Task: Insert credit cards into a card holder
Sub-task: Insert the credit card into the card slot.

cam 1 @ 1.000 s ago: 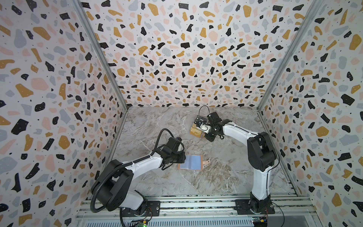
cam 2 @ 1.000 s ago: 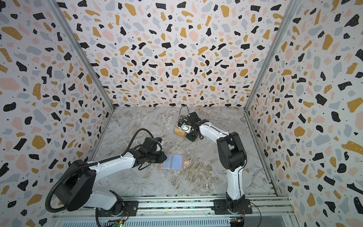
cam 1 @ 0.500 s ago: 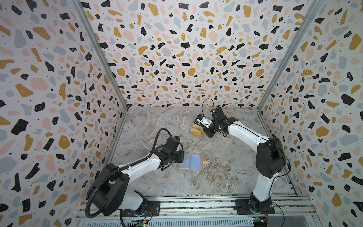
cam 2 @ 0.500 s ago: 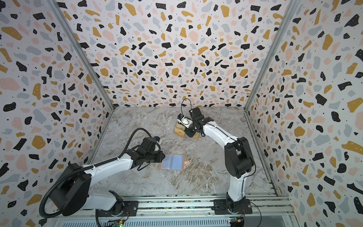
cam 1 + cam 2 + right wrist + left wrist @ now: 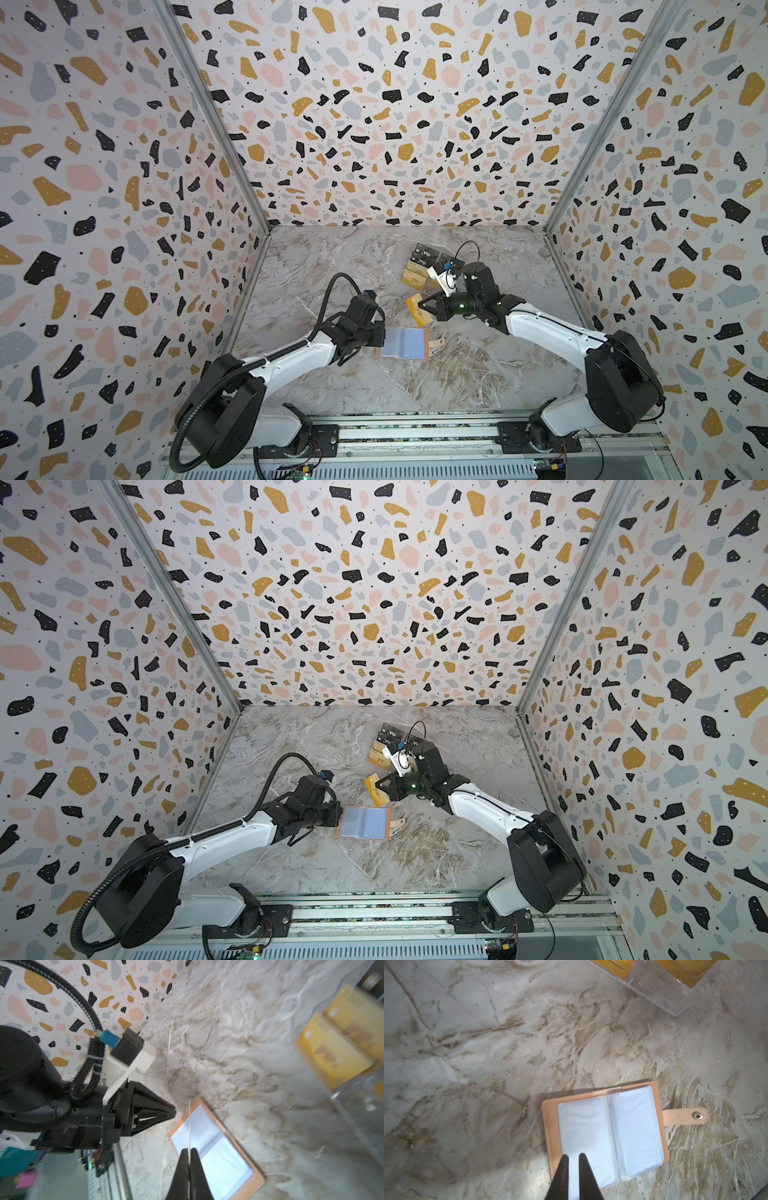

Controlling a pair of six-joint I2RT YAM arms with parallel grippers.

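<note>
Right wrist view is showing the card [image 5: 189,1126] edge-on, a thin line the right pincer [image 5: 189,1150] is clenching. Both top views are showing its gold face, just beyond the open holder [image 5: 403,343] lying mid-surface [image 5: 332,257]. Left wrist view is showing the left pincer [image 5: 573,1156] nearly clenched over the holder's sleeves; whether it is pinching one is unclear. The stand [image 5: 654,987], cut off there, is holding more gold cards [image 5: 685,966].

On the marble table [image 5: 478,374] the card holder [image 5: 402,343] lies open, pale sleeves up, with the left end effector [image 5: 381,337] at its left edge. The right end effector [image 5: 428,308] grips a tilted credit card [image 5: 414,308] just beyond the holder. Farther back are black Vip cards [image 5: 424,254] and more gold cards [image 5: 414,277].
</note>
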